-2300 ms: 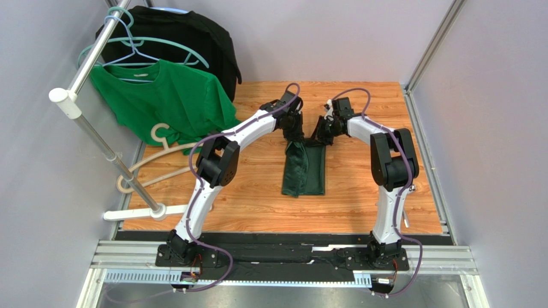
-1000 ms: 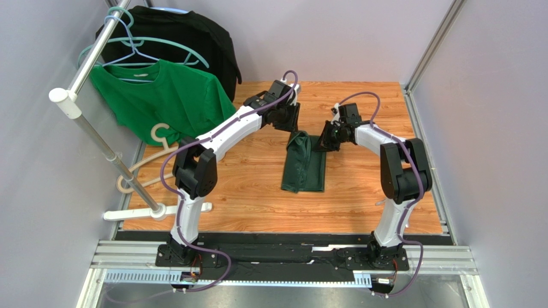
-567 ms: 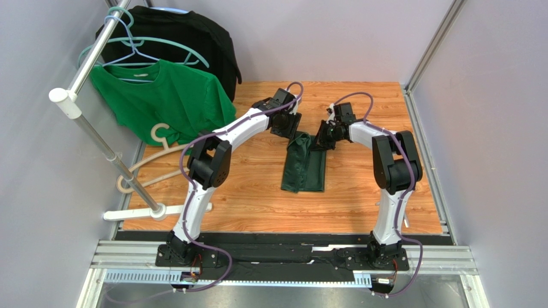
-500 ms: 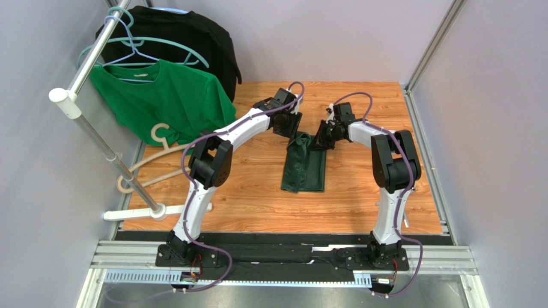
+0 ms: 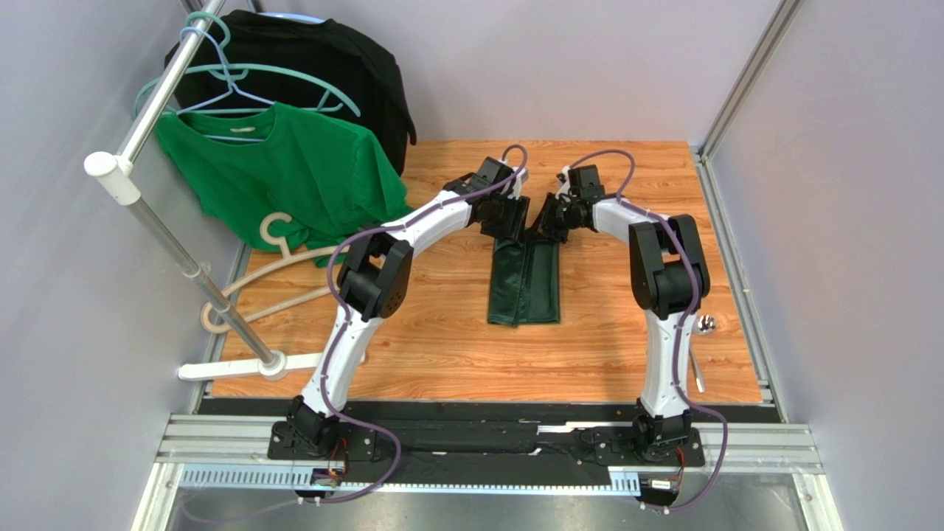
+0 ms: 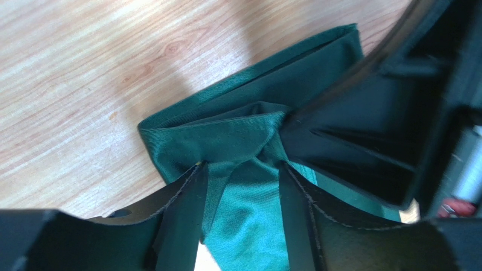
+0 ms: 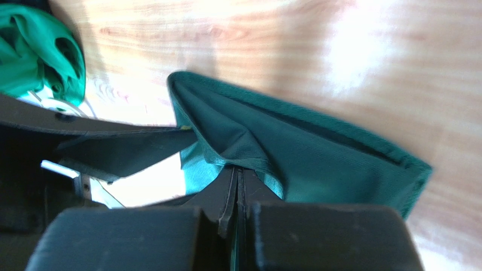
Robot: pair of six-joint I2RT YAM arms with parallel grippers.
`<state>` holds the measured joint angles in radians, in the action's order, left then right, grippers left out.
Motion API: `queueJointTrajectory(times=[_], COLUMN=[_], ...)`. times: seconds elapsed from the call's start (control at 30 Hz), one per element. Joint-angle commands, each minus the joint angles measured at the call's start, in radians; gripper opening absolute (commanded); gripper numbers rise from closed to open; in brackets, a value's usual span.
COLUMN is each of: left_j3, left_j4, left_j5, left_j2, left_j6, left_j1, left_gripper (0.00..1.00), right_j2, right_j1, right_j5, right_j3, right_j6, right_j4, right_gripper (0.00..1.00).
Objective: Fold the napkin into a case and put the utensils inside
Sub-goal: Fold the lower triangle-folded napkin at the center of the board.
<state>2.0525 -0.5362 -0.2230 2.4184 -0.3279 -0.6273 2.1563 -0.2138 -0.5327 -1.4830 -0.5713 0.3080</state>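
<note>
The dark green napkin (image 5: 524, 282) lies as a narrow folded strip in the middle of the wooden table (image 5: 443, 332). Both grippers meet at its far end. In the left wrist view, my left gripper (image 6: 240, 169) is open, and a loose fold of the napkin (image 6: 243, 135) bunches between its fingers (image 6: 184, 214). My right gripper (image 7: 236, 172) is shut on a thin layer of the napkin's (image 7: 317, 158) far edge. Thin shiny metal pieces (image 5: 698, 365) lie by the right arm near the table's right edge; they are too small to name as utensils.
A brighter green T-shirt (image 5: 277, 166) and a black garment (image 5: 332, 66) hang on a rack (image 5: 166, 238) at the far left. A cream hanger (image 5: 277, 238) lies on the table below them. Metal rails (image 5: 731, 254) border the table's right side.
My left gripper came back down to the napkin's far end and its jaws widened. The raised left fold now lies flatter. My right gripper shifted slightly farther and left, still shut.
</note>
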Motion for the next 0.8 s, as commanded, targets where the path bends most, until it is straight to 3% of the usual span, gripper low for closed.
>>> queueJointTrajectory(times=[0.0,0.1,0.27,0.37,0.47,0.53,0.63,0.77], left_j3=[0.043,0.005,-0.06,-0.026,0.009,0.017,0.06,0.086], left_j4=[0.022,0.031,0.108,0.105,0.096,0.116,0.099,0.094], left_j5=[-0.004,0.013,0.022,-0.01,-0.038,-0.052,-0.061,-0.059], left_j2=[-0.047,-0.103,-0.153,-0.124,-0.093,-0.076,-0.035,-0.001], left_j6=[0.001,0.001,-0.028,-0.054,-0.074,-0.089,-0.105,-0.111], left_j1=[-0.006,-0.006,-0.02,-0.032,-0.048,-0.061,-0.072,-0.075], left_gripper=[0.61,0.61,0.41,0.29,0.25,0.14,0.08,0.07], right_j2=[0.024,-0.041,-0.148,-0.19,-0.204,-0.199,-0.185,-0.161], right_j1=[-0.002,-0.001,0.002,0.013,0.024,0.028,0.031,0.034], right_j5=[-0.024,0.012,0.092,0.12,0.126,0.134,0.132,0.134], right_j3=[-0.066,-0.033,0.021,0.055,0.089,0.102,0.116,0.141], right_j6=[-0.019,-0.001,0.048,0.065,0.07,0.074,0.068,0.059], right_j4=[0.0,0.04,0.157,0.186,0.184,0.183,0.158,0.131], right_gripper=[0.0,0.0,0.0,0.02,0.01,0.0,0.0,0.0])
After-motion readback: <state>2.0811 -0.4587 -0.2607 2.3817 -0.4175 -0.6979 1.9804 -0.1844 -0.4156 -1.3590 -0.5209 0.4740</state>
